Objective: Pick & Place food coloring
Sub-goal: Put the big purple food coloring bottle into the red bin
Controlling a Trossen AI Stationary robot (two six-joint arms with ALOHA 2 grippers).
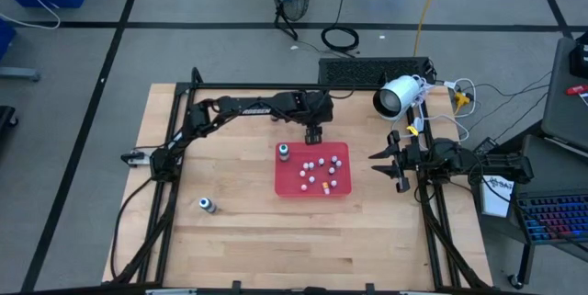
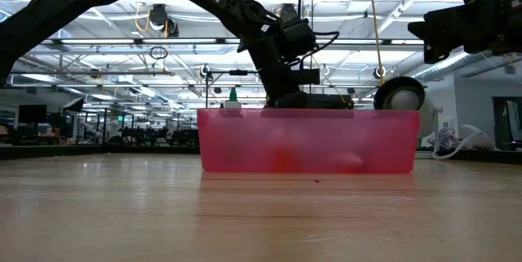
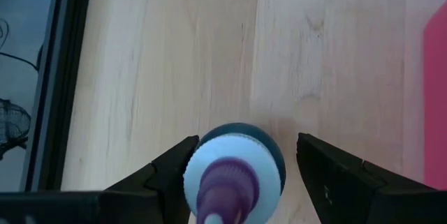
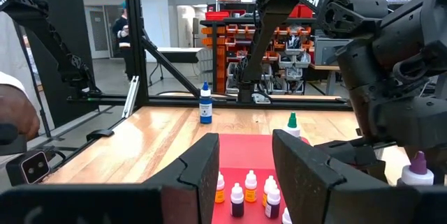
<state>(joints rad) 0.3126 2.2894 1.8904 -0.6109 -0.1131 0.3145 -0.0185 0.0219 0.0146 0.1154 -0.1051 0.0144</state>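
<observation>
Purple-tipped bottle [image 3: 234, 175] cut off, perhaps ungripped

Overhead, table-level, two wrist views

White camera [image 1: 397, 96] (corded) sits on the back right of the wooden table [image 1: 248, 240].

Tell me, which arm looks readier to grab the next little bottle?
The left. Its gripper hangs just beyond the red tray, fingers open on either side of a purple-tipped bottle standing on the table. The right gripper waits open beside the tray, with no bottle between its fingers.
</observation>
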